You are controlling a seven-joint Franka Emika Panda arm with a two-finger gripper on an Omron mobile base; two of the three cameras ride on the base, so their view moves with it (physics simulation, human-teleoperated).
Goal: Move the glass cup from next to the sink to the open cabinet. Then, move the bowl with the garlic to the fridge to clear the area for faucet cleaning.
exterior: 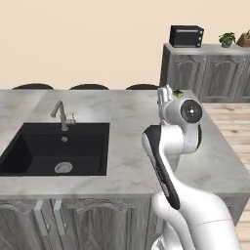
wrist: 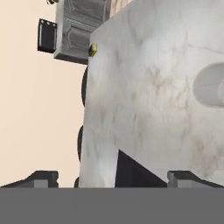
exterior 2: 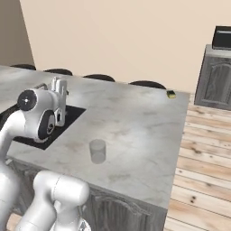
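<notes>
We find no readable text, label, brand, number or sign. Marble tabletop plain, unmarked. Glass cup bare. Black oven on far cabinet shows no legible marking.

Sink black; counter pale grey marble; glass cup translucent grey; faucet silver.

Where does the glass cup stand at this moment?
In the right base view the glass cup stands upright on the marble counter, right of the black sink and near the counter's front edge.
</notes>
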